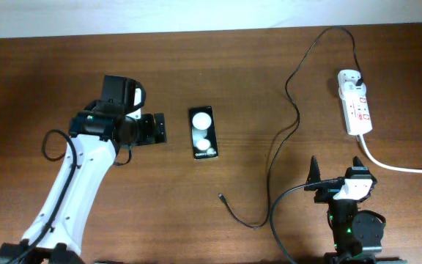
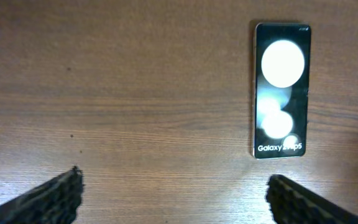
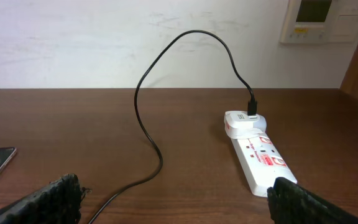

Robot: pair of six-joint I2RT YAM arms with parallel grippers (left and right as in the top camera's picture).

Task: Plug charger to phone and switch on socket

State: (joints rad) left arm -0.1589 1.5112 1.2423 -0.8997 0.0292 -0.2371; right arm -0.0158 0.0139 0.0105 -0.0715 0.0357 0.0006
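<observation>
The phone (image 1: pixel 204 133) lies flat on the table (image 1: pixel 196 227), screen up, just ahead of the left gripper (image 1: pixel 161 129) and clear of it; in the left wrist view the phone (image 2: pixel 282 91) sits forward of the fingers and off towards one of them, its small white text at the end nearest the gripper

The left gripper (image 2: pixel 174 186) has its fingers spread wide, holding nothing and touching nothing but air above the wood

The charger (image 1: pixel 293 110) runs as a thin black cable in loose curves; its plug tip (image 1: pixel 221 196) rests on the table to the left of the right gripper (image 1: pixel 337 167), between the two arms and apart from the phone. Its other end goes into a white adapter (image 3: pixel 241 123) seated at the far end of the socket (image 3: pixel 260 158)

The socket (image 1: pixel 356 103) lies ahead of the right gripper and slightly to its right, well apart, its thick white cord (image 1: pixel 401 167) trailing off to the right

The right gripper (image 3: pixel 176 193) is likewise spread wide and empty, the cable passing in front of it untouched
</observation>
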